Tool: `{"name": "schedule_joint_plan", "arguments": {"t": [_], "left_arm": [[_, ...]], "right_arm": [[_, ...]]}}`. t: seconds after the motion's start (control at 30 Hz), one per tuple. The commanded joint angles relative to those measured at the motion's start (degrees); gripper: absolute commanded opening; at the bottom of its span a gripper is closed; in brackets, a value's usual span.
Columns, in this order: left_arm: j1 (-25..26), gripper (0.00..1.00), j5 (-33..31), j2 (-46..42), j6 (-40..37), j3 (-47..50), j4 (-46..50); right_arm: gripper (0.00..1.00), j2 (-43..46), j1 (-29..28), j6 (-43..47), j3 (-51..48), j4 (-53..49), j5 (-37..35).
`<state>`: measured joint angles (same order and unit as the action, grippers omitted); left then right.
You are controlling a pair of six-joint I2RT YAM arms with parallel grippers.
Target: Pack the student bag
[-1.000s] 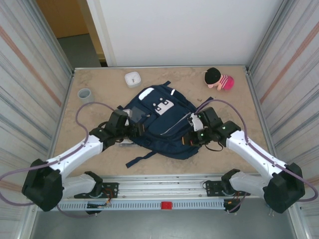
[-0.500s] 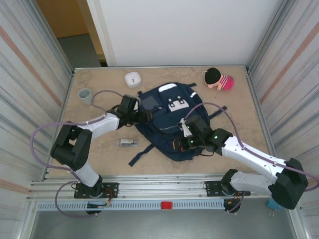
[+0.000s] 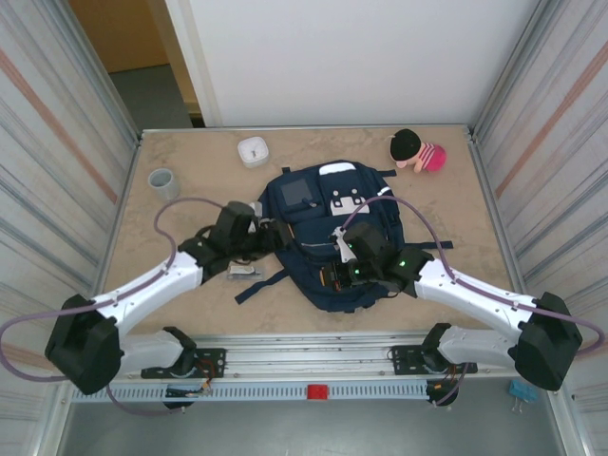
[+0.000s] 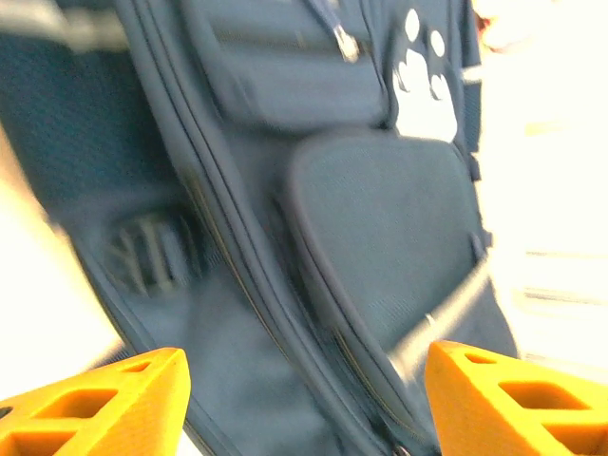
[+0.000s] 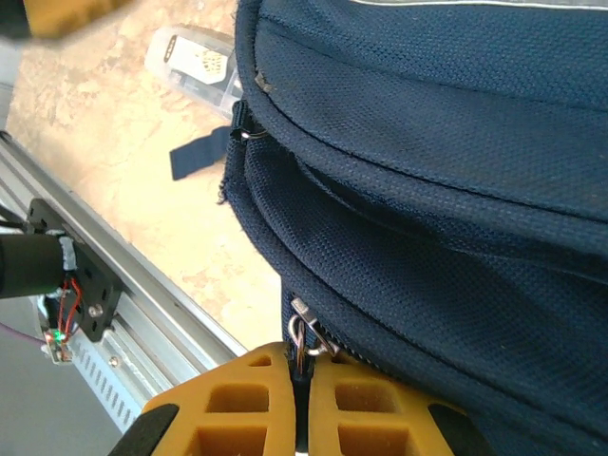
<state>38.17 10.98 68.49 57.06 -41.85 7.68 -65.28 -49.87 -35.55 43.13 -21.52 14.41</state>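
We've got the right gripper clamped on the zipper pull, the student bag stretching away beyond it; left gripper spread apart, bag dead ahead.

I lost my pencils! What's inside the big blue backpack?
Nothing inside can be seen. The student bag is covered by its own blue fabric. The right pincer is pinching a zipper pull on it, so whether anything is packed cannot be told.
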Motion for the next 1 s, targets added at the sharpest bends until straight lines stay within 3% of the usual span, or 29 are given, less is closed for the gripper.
{"name": "schedule_joint_plan", "arguments": {"t": [0.0, 0.27, 0.47, 0.6, 0.77, 0.97], "left_arm": [[3.79, 0.64, -0.34, -0.06, 14.51, 5.21, -8.97], [8.75, 0.57, 0.83, 10.00, 20.11, 0.55, -16.48], [7.65, 0.19, -1.14, 11.15, 21.14, 1.15, -15.51], [4.70, 0.00, -1.06, 9.90, 18.72, 1.55, -11.43], [0.26, 0.00, -2.69, 5.31, 10.61, 0.76, -1.08], [-6.03, 0.00, -1.96, 0.24, 3.85, 1.21, 6.29]], "right_arm": [[0.00, 0.30, -0.27, 2.40, -0.15, 2.67, 0.66], [0.00, 0.23, -0.28, 2.93, 0.61, 2.75, 2.98], [0.00, 2.24, -0.06, 3.44, 0.33, -0.06, 2.26], [0.00, 4.81, 1.59, 3.38, -0.42, -2.72, 2.22], [0.00, 10.72, 7.35, 4.19, -2.62, -7.25, 3.33], [0.00, 16.38, 18.76, 6.99, -4.96, -13.13, 6.90]]}}
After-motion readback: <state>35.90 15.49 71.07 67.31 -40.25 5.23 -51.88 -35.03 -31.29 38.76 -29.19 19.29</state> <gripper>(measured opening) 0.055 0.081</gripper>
